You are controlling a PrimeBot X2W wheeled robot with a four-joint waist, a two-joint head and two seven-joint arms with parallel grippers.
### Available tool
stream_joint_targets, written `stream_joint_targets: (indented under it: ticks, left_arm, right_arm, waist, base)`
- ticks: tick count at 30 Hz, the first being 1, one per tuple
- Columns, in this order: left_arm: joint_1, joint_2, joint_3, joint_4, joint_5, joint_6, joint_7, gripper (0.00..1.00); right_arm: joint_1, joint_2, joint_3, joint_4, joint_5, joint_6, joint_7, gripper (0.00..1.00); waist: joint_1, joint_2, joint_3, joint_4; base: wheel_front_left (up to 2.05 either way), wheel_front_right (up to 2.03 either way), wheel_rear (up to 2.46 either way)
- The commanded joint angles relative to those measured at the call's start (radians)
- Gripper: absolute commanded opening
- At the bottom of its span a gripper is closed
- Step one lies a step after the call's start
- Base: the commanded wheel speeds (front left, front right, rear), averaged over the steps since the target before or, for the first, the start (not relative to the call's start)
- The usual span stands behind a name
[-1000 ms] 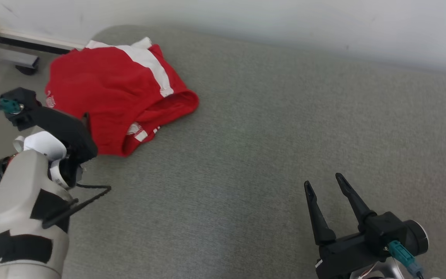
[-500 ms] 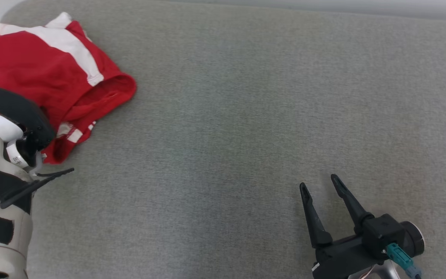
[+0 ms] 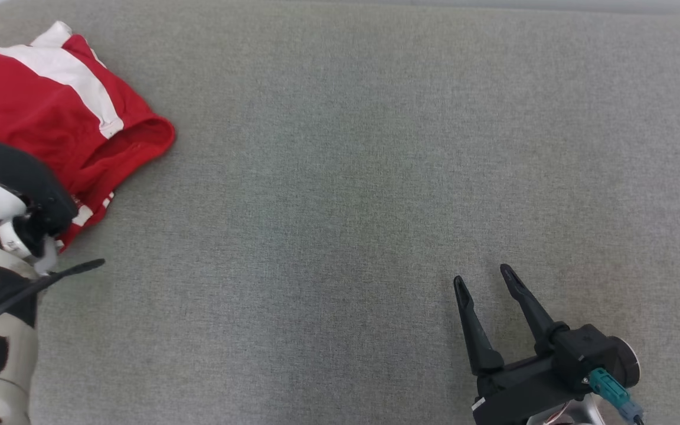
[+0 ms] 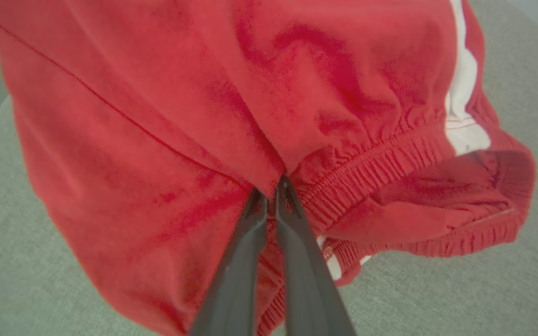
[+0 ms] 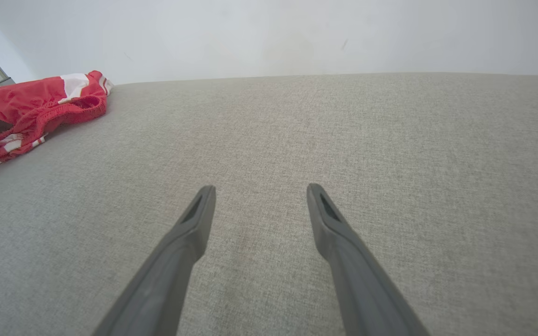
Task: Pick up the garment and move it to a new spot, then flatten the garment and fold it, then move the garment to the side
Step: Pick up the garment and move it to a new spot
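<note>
The garment (image 3: pixel 39 118) is a pair of red shorts with white side stripes, lying rumpled at the far left of the grey cloth surface (image 3: pixel 340 177). In the left wrist view my left gripper (image 4: pixel 269 186) is shut, its two fingers pinching a fold of the red garment (image 4: pixel 157 116) just beside the gathered waistband. In the head view my left wrist (image 3: pixel 15 195) covers that grip. My right gripper (image 3: pixel 481 277) stands open near the lower right, over bare surface, far from the garment. The right wrist view has the garment (image 5: pixel 31 112) at its far left and the open right gripper (image 5: pixel 259 191).
The grey upholstered surface (image 5: pixel 297 140) stretches wide to the right of the shorts. A pale wall (image 5: pixel 269 37) rises behind its far edge. A black cable (image 3: pixel 45 280) hangs from my left forearm.
My left gripper has shut on a fold of the garment. The head camera has turned, so the shorts now sit further left in its picture. The right gripper stays open but has moved a little.
</note>
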Motion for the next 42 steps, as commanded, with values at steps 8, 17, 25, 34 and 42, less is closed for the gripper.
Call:
stream_joint_targets:
  ticks: [8,17,25,34,42]
  left_arm:
    - [-0.028,0.099,-0.037,-0.038,0.034,-0.028,0.032,0.0]
    - [-0.092,0.122,-0.075,-0.132,0.05,-0.053,0.076,0.0]
    - [-0.146,0.082,-0.128,-0.255,0.063,-0.086,0.078,0.0]
    - [-0.205,-0.027,-0.173,-0.398,0.021,-0.133,0.109,0.0]
    - [-0.204,-0.109,-0.225,-0.503,-0.023,-0.159,0.147,0.0]
  right_arm:
    - [-0.014,0.002,0.023,0.083,0.066,-0.002,-0.06,1.0]
    - [0.001,0.003,0.024,0.193,0.134,-0.002,-0.132,1.0]
    - [0.031,0.002,0.019,0.266,0.176,-0.002,-0.176,1.0]
    - [0.024,0.002,0.014,0.309,0.189,-0.002,-0.198,1.0]
    - [0.011,0.002,0.019,0.323,0.181,-0.002,-0.199,1.0]
  waist:
    - [-0.0001,-0.0002,-0.116,0.029]
    - [-0.0001,-0.0002,-0.261,0.042]
    - [-0.0001,-0.0002,-0.372,0.0]
    - [-0.0001,-0.0002,-0.425,-0.11]
    - [-0.0001,-0.0002,-0.429,-0.247]
  base:
    - [0.0,0.0,0.0]
    - [0.0,0.0,0.0]
    - [0.0,0.0,0.0]
    - [0.0,0.0,0.0]
    - [0.0,0.0,0.0]
